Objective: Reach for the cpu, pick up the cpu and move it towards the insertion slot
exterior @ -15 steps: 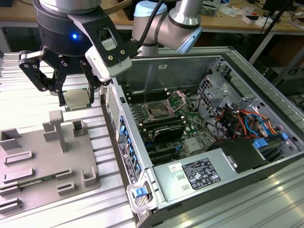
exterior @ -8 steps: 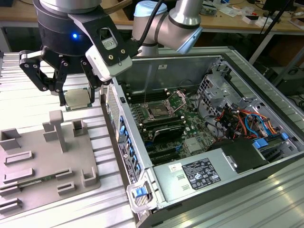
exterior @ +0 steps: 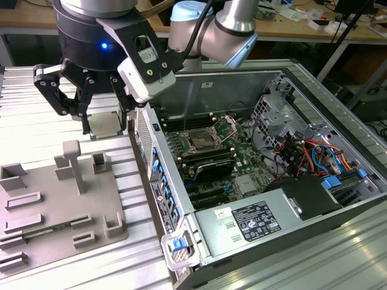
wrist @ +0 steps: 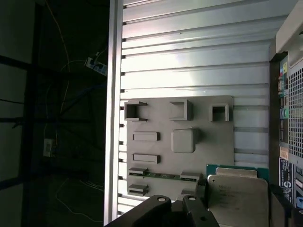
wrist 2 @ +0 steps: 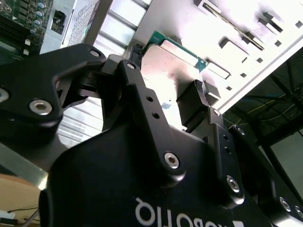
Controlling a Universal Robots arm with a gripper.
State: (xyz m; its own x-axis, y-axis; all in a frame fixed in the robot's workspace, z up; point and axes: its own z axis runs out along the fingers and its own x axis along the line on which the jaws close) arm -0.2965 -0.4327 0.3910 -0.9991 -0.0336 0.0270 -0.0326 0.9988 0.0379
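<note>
The cpu (exterior: 104,123) is a flat silvery square chip held in the air between my black gripper's (exterior: 106,127) fingers, above the ribbed table just past the grey fixture tray (exterior: 54,205). In both wrist views the fingers clamp two opposite edges of the cpu (wrist 2: 170,59) (wrist: 236,196), and its thin green rim shows. The insertion slot (exterior: 200,142) is a metal-framed socket with a dark centre on the green motherboard inside the open computer case, towards the exterior view's right of the gripper.
The case's metal side wall (exterior: 158,169) stands between the gripper and the motherboard. Black memory slots (exterior: 208,162), cables (exterior: 308,157) and a power supply (exterior: 254,220) fill the case. The grey fixture tray (wrist: 180,142) carries raised blocks and a memory stick (exterior: 36,232).
</note>
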